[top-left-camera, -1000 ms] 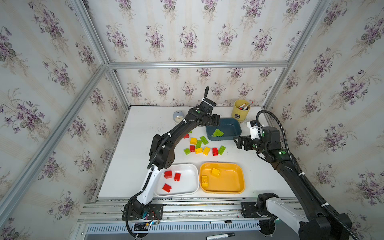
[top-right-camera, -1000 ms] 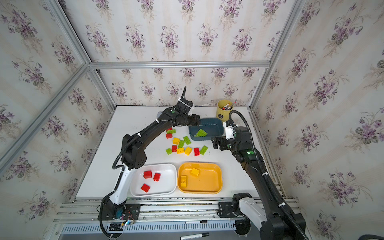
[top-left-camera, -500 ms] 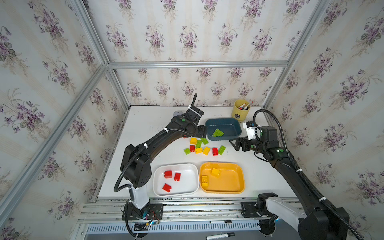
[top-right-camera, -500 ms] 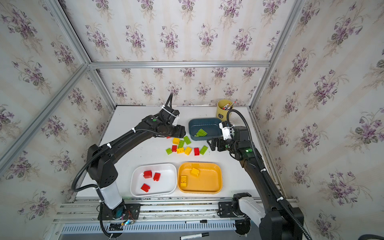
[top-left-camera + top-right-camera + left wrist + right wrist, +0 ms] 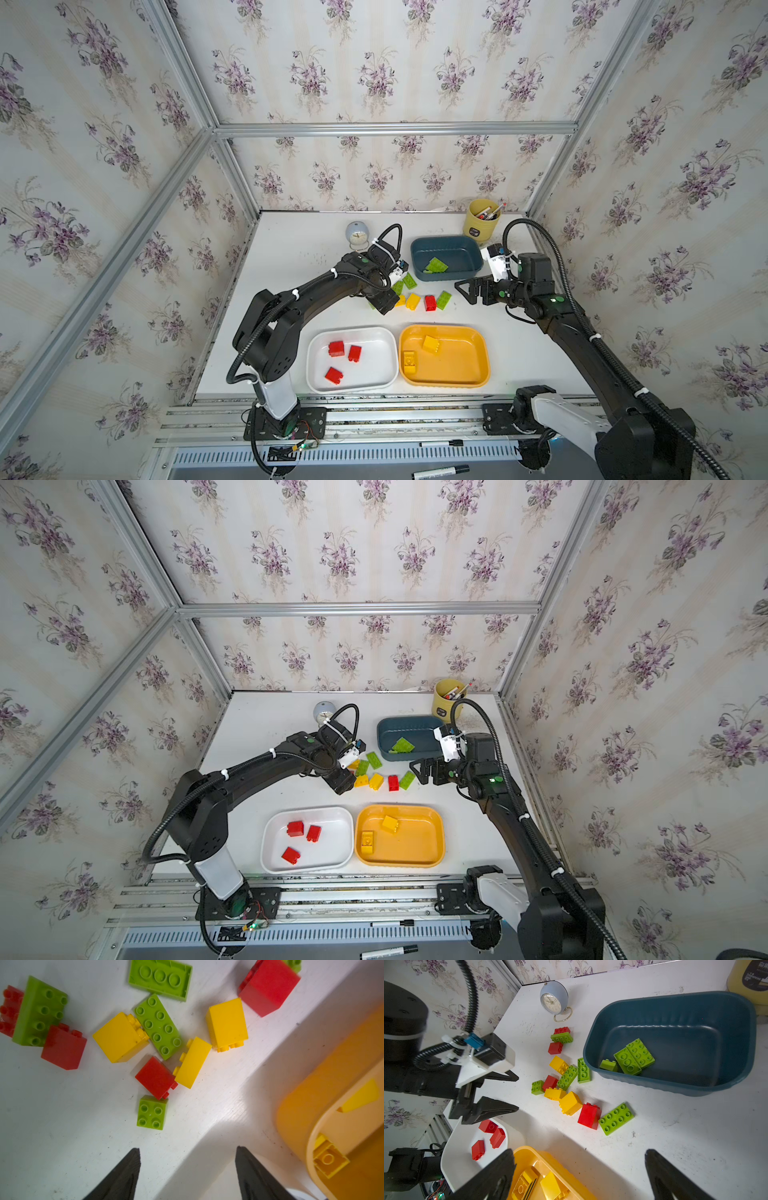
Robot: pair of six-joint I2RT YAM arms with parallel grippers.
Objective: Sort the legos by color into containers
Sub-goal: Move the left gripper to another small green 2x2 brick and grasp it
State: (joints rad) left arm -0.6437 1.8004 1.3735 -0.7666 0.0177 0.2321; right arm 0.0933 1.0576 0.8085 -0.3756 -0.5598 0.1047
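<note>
Setting: white tabletop [image 5: 291,257], walled in by lilac-flowered wallpaper [image 5: 374,62] and aluminium rails.
Unsorted: loose legos [image 5: 411,295] clustered mid-table in red, yellow and lime green, several touching.
Sorted so far: white tray [image 5: 374,370] at 7 o'clock of the cluster, three reds inside; orange-yellow tray [image 5: 461,365] at 5 o'clock, two yellows; dark teal tray [image 5: 453,251] at 1 o'clock, a few greens.
Left arm: left gripper [image 5: 187,1150] with jaws parted and nothing held, low at the cluster's 9 o'clock edge, nearest a small green brick [image 5: 152,1112].
Right arm: right gripper [image 5: 579,1153] spread wide and empty, hovering at 3 o'clock beside a long green brick [image 5: 616,1119].
Risk: a red brick [image 5: 155,1077] touching or nearly touching the small green one, likely to be nudged, or pinched along and dropped in the wrong tray.
Second risk: both grippers flanking one tight cluster, so a clash if sent in together.
Bystanders: table clock [image 5: 357,235] at 11 o'clock; yellow pen cup [image 5: 481,222] at 1 o'clock, just behind the teal tray.
In the way: neighbouring bricks crowding most grasp lines; nothing visible between the cluster and the trays.
</note>
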